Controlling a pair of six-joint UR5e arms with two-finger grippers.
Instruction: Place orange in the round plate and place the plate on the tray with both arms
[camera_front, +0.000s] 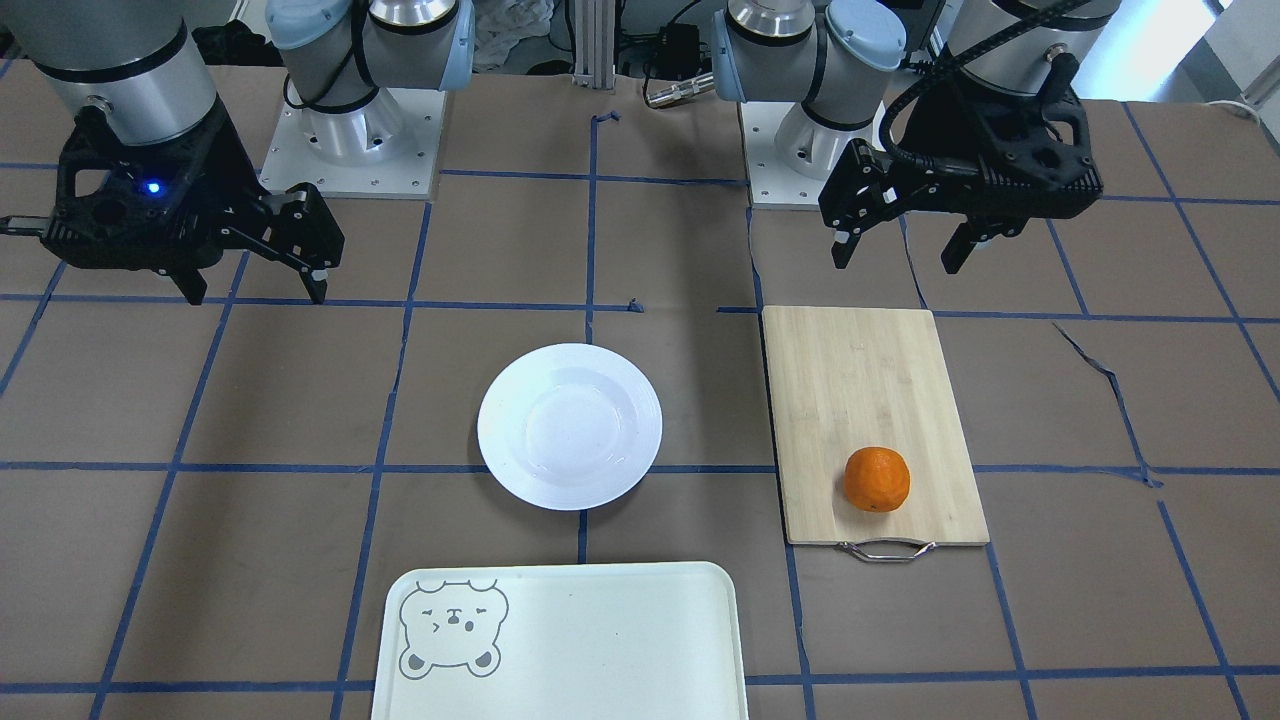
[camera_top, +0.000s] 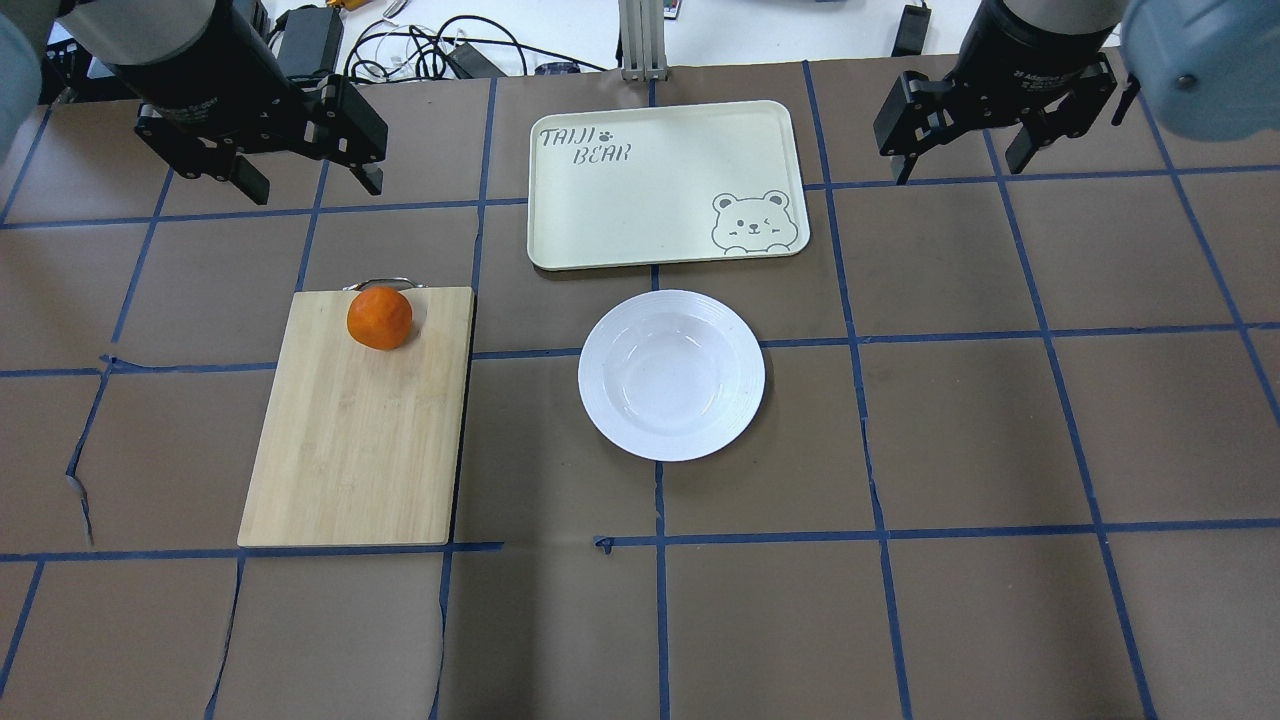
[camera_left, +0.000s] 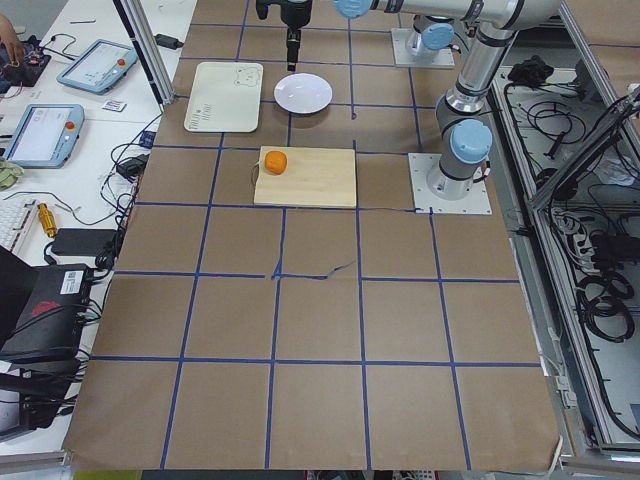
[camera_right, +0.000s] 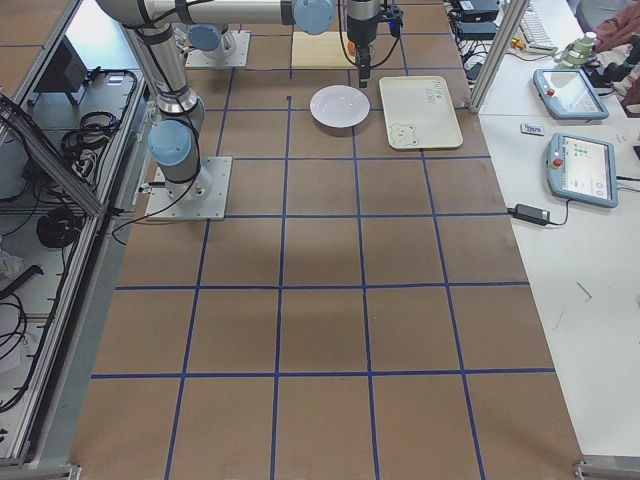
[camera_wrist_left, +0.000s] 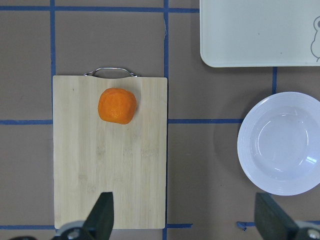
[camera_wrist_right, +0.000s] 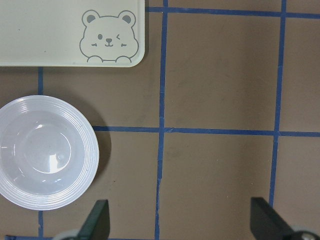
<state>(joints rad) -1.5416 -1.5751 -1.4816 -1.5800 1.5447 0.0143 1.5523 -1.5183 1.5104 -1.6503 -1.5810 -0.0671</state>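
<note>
**While both arms hang high, the orange waits on the board**

By the look of it we're right at the start. The orange (camera_top: 379, 318) sits near the handle end of the bamboo cutting board (camera_top: 350, 450), well apart from the round plate (camera_top: 671, 375). That plate lies bare on the brown desk (camera_top: 1000, 420), just beside the tray (camera_top: 650, 190). The left end effector (camera_top: 308, 182) hovers beyond the board, fingers spread wide, holding nothing. The right end effector (camera_top: 960, 168) is the same on the other side, jaws apart and empty.

The pick looks like the left arm's job, since it's the nearer one. Come straight down over the fruit, straddle its widest part and close gently. That dimpled skin should give some grip, but a round body could roll off across the smooth bamboo if it's caught off-centre. Then over to the plate's sunken middle and release low, so the shallow well cradles it.

The plate is glossy white with a wide ringed rim, and I'd say it's slick. My guess is the two-arm lift wants grips on opposite sides of the rim. The tray is flat and pale cream with rounded corners and a bear face in one corner.
</note>
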